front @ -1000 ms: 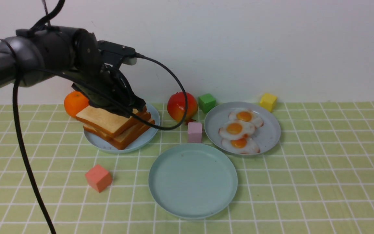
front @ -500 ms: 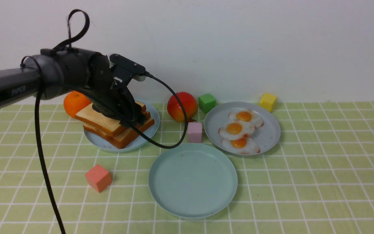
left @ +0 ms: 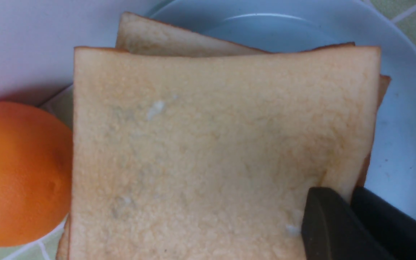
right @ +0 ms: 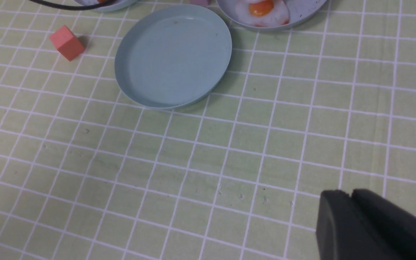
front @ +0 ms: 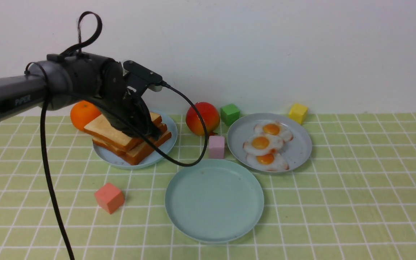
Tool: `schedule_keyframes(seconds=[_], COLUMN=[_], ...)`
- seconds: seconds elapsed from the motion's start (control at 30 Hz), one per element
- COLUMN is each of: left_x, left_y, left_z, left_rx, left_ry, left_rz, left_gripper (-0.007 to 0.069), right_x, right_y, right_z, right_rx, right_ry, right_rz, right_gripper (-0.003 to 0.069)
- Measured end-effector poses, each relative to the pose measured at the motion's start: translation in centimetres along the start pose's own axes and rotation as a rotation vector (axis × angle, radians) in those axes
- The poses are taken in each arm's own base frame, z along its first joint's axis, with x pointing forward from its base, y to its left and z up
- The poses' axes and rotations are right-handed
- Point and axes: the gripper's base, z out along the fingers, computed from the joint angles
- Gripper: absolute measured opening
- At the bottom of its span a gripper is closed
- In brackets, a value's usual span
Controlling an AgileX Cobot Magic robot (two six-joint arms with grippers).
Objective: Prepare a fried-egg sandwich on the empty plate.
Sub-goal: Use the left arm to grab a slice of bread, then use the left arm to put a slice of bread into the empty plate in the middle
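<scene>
A stack of toast slices point(front: 119, 135) lies on a sky-blue plate point(front: 157, 155) at the back left. My left gripper point(front: 151, 133) reaches down onto the stack's right side. In the left wrist view the left gripper point(left: 349, 193) is shut on the corner edge of the top toast slice point(left: 211, 144), one finger above it and one below. The empty plate point(front: 215, 202) sits in the middle front and is bare, also in the right wrist view point(right: 173, 57). Three fried eggs point(front: 262, 142) lie on a greyer blue plate point(front: 302, 144). My right gripper point(right: 350, 193) hangs shut over the tablecloth, holding nothing.
An orange point(front: 83, 113) sits behind the toast plate, touching it. A red fruit point(front: 202, 117), a green cube point(front: 229, 113) and a yellow cube point(front: 298, 112) stand at the back. A pink cube point(front: 217, 146) stands between the plates, a salmon cube point(front: 109, 197) at front left. The left arm's cable loops down past the pink cube.
The left arm swung in and came down onto the toast stack, and its jaws closed on the top slice's edge. The right arm stays out of the front view.
</scene>
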Motion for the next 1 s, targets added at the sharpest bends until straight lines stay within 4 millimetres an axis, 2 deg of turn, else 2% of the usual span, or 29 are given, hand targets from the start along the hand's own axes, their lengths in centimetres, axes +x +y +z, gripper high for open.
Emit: schedule_keyframes(seconds=[0.13,0.2,0.23,0.27,0.33,0.43,0.47,0.53,0.57,0.63,0.67,0.7,0.73,0.8,1.0], left_x=[-0.1,-0.6,-0.6,-0.9,-1.3,-1.0,-0.8,-0.1,0.0,1.0,1.2,1.3,1.4,1.7,2.2], left_y=[0.1,0.1,0.1,-0.2,-1.8,-6.4,-7.9,-12.4,-12.5,-16.8,-17.9,-18.1,-19.4,-20.4,-21.1], left_z=[-1.9,-4.7,-5.0,-6.3,-9.4,-11.8,-12.0,-12.2,-12.1,-11.6,-11.3,-11.3,-10.7,-9.8,-7.6], left_rx=[0.005,0.027,0.030,0.044,0.080,0.140,0.159,0.214,0.212,0.251,0.255,0.255,0.251,0.238,0.221], left_ry=[0.011,0.002,0.001,-0.010,-0.055,-0.103,-0.112,-0.132,-0.131,-0.123,-0.120,-0.122,-0.120,-0.117,-0.087], left_rz=[-0.010,-0.070,-0.074,-0.095,-0.097,-0.005,0.029,0.135,0.138,0.267,0.309,0.317,0.376,0.438,0.494], left_gripper=[0.0021,0.0021,0.0021,0.0021,0.0021,0.0021,0.0021,0.0021,0.0021,0.0021,0.0021,0.0021,0.0021,0.0021,0.0021], right_x=[0.0,0.0,0.0,0.0,0.0,0.1,0.1,0.3,0.3,0.4,0.4,0.4,0.5,0.5,0.7], right_y=[0.0,0.0,0.0,0.0,0.0,0.0,0.1,0.1,0.1,0.1,0.0,0.0,0.1,0.0,0.0], right_z=[0.0,0.0,0.0,0.0,0.0,-0.1,-0.2,-0.5,-0.5,-0.6,-0.6,-0.6,-0.6,-0.6,-0.6], right_rx=[-0.001,-0.002,-0.002,-0.002,-0.002,-0.002,-0.003,-0.001,0.000,0.008,0.011,0.011,0.011,0.012,0.011], right_ry=[0.002,0.004,0.004,0.004,0.004,0.000,-0.004,-0.016,-0.017,-0.021,-0.020,-0.020,-0.018,-0.009,0.013], right_rz=[-0.001,-0.004,-0.004,-0.004,-0.004,-0.005,-0.006,-0.011,-0.012,-0.017,-0.018,-0.018,-0.018,-0.019,-0.021], right_gripper=[0.0076,0.0078,0.0078,0.0079,0.0080,0.0083,0.0083,0.0083,0.0083,0.0083,0.0083,0.0083,0.0083,0.0083,0.0084])
